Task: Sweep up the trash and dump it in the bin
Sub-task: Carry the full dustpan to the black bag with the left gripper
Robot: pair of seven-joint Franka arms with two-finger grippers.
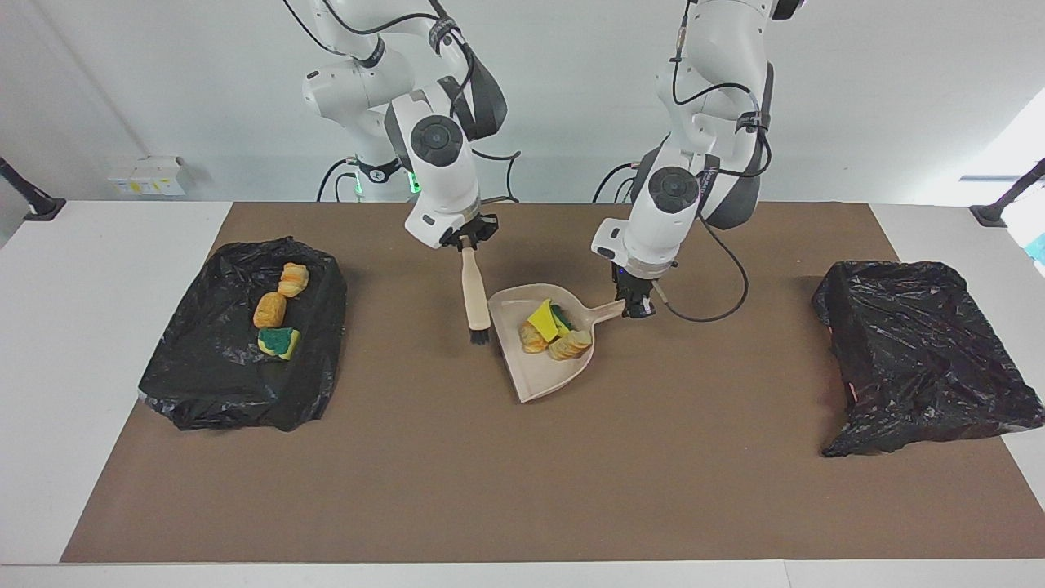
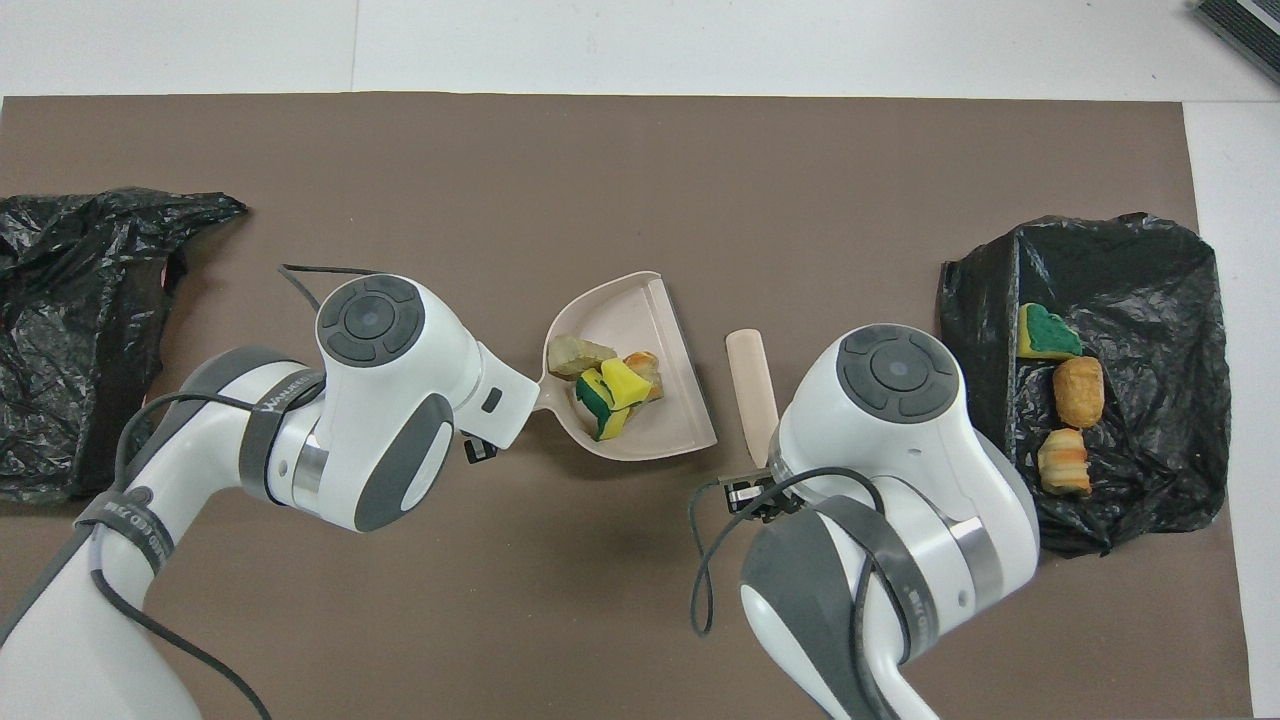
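A beige dustpan (image 1: 549,377) (image 2: 630,310) sits mid-table and carries several pieces of trash (image 1: 553,331) (image 2: 606,384), yellow-green sponge and tan bread chunks. My left gripper (image 1: 637,305) is shut on its handle; in the overhead view the wrist hides the fingers. My right gripper (image 1: 467,240) is shut on the top of a beige brush (image 1: 471,287) (image 2: 752,380), which hangs upright with its black bristles down, beside the pan's open mouth and clear of it. The bin (image 1: 214,367) (image 2: 1130,280), lined with black plastic, stands at the right arm's end and holds three more trash pieces (image 1: 276,310) (image 2: 1076,392).
A second heap of black plastic bag (image 1: 918,351) (image 2: 70,320) lies at the left arm's end of the brown mat (image 1: 522,490). White table borders the mat on three sides. A black cable loops from each wrist.
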